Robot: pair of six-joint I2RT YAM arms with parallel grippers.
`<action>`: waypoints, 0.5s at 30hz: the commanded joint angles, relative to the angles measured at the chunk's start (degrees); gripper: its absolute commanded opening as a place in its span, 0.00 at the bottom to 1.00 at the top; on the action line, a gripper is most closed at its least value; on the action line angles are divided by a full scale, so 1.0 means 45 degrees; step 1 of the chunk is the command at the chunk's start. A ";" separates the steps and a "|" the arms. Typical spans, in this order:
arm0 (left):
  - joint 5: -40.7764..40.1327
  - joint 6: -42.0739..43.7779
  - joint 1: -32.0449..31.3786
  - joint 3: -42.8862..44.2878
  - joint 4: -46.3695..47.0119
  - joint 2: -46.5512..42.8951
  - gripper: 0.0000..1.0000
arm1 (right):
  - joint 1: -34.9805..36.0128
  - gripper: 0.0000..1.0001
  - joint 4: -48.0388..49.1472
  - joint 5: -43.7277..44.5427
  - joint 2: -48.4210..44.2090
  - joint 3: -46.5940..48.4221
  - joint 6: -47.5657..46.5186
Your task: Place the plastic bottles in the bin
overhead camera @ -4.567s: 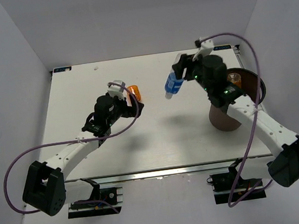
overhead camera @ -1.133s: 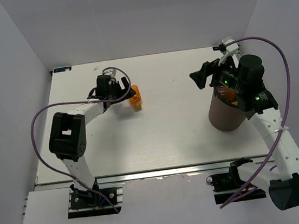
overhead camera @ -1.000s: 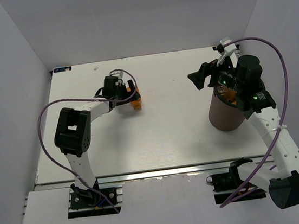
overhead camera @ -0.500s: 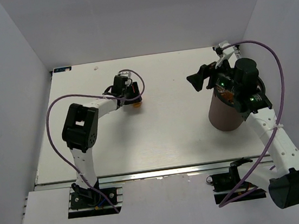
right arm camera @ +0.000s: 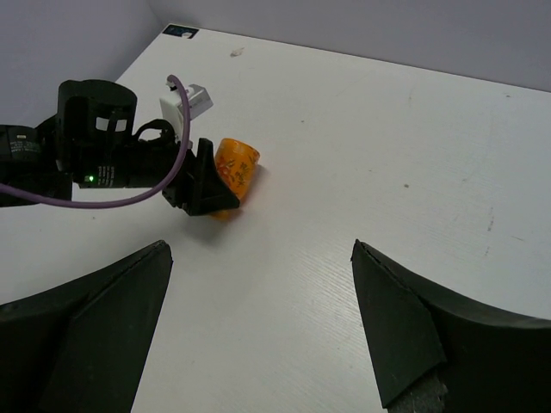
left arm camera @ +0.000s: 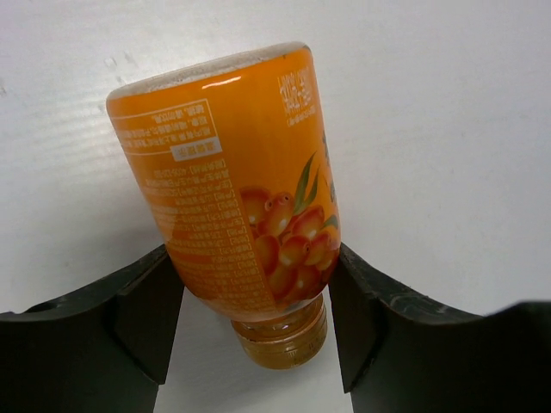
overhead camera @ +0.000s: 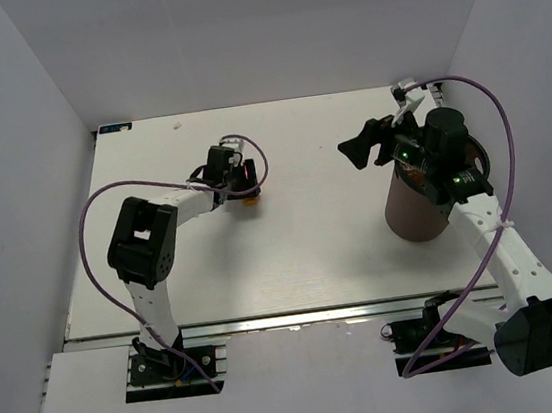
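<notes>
One orange-filled bottle lies on its side on the white table, cap away from the left wrist camera. My left gripper is shut on it, a finger pressed against each side. In the top view the left gripper covers most of this bottle at mid-left. The right wrist view also shows the bottle. My right gripper is open and empty, in the air just left of the dark brown bin. In its wrist view the right gripper holds nothing. Another orange bottle is partly in view inside the bin.
The bin's rim is mostly hidden under my right arm. Purple cables loop off both arms. White walls close the table at the back and both sides. A small white speck lies near the far edge.
The right gripper held the blue-label bottle 4.6 s ago and is now empty by the bin. The left arm swung in to the orange bottle and its fingers closed on it.
</notes>
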 commanded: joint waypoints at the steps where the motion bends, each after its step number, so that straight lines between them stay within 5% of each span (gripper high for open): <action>1: 0.0923 0.1272 -0.0463 -0.0902 0.0792 -0.1906 0.22 | 0.0274 0.89 0.1244 -0.0765 -0.0052 -0.0241 0.0708; 15: 0.5941 0.2409 -0.1773 -0.5435 0.4563 -0.7727 0.17 | 0.1134 0.89 0.2221 -0.1997 0.0573 -0.0886 0.2153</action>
